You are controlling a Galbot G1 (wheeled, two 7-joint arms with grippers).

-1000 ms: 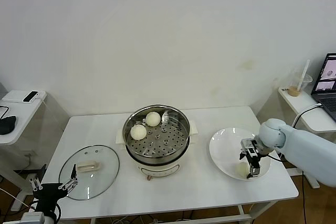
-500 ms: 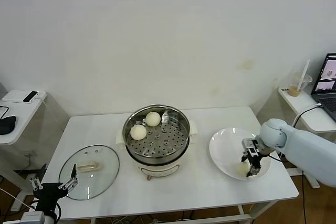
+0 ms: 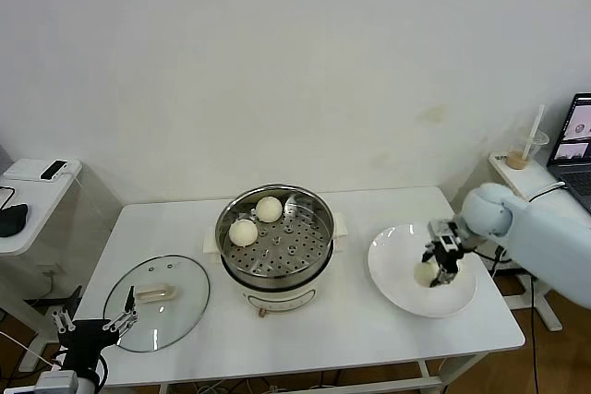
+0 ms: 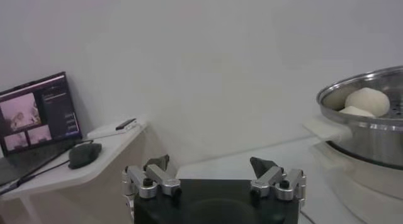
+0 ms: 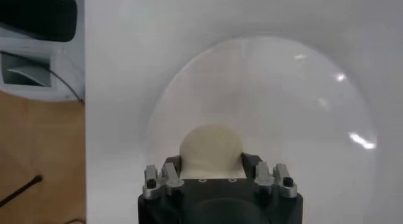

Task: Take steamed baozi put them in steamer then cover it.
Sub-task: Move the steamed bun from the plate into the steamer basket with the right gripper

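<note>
1. Stainless-steel and shiny, the round perforated steamer (image 3: 275, 235) sits on its white pot base at the middle of the white table (image 3: 369, 200), and two smooth cream-white steamed baozi (image 3: 257, 220) already lie inside it toward the back.
2. A third cream-white bun (image 3: 424, 273) is clamped between the closed fingers of the right gripper (image 3: 434, 271), over the flat white plate (image 3: 397, 274) to the steamer's right; the plate shows no other bun.
3. The round clear glass cover (image 3: 157, 302) with its cream bar handle lies flat on the table left of the steamer, not yet used.
4. The left gripper (image 3: 92, 328) waits with jaws spread at the table's front left corner, beside the cover.
5. A second ago the right gripper stood low on the plate; now it is shut on the bun and raised clear of it.
6. Judged left: carry this bun in, then lid on.
</note>
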